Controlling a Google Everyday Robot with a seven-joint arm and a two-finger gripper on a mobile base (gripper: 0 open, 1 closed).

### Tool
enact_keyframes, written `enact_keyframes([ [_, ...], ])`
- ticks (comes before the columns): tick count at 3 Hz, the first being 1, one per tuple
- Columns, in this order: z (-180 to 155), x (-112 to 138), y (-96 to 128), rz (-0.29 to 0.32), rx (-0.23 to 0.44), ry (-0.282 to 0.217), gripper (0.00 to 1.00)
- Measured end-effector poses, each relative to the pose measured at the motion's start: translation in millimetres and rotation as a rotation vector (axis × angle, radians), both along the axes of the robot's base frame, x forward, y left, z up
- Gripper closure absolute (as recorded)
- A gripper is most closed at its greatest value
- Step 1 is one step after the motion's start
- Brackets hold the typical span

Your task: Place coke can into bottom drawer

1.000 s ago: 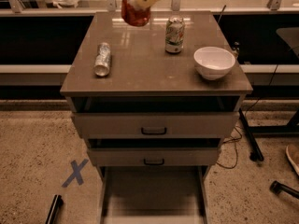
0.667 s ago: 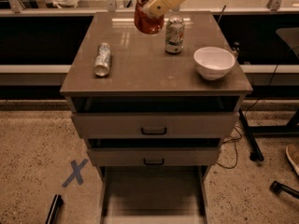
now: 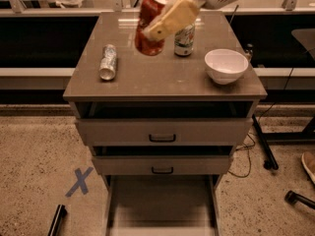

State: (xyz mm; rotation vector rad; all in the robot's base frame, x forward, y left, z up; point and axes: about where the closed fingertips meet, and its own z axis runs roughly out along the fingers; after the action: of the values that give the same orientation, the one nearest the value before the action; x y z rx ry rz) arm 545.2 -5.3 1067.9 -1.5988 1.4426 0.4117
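Observation:
My gripper point(image 3: 158, 24) is shut on the red coke can point(image 3: 149, 23) and holds it tilted in the air above the cabinet top point(image 3: 162, 77), left of the pale can. One cream finger point(image 3: 170, 18) lies across the can's front. The bottom drawer point(image 3: 160, 205) is pulled out at the foot of the cabinet, a wide shallow tray with nothing showing on its floor. It lies well below and toward the camera from the can.
A silver can point(image 3: 108, 62) lies on its side at the top's left. A pale white-green can point(image 3: 184, 39) stands upright behind my gripper. A white bowl point(image 3: 226, 65) sits at the right. The two upper drawers point(image 3: 162, 132) stand slightly open. A blue X point(image 3: 79, 181) marks the floor at left.
My gripper has carried the coke can toward the camera and lower in view. The can tilts more.

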Motion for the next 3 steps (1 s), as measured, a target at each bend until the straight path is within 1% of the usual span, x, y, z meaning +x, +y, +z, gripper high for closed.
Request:
enact_keyframes([
  [1,-7,-34,28,0.045,0.153,-0.05,1.0],
  [2,-34,-53,46,0.039,0.301,-0.061,1.0],
  [3,-52,-75,52,0.037,0.346,-0.036,1.0],
])
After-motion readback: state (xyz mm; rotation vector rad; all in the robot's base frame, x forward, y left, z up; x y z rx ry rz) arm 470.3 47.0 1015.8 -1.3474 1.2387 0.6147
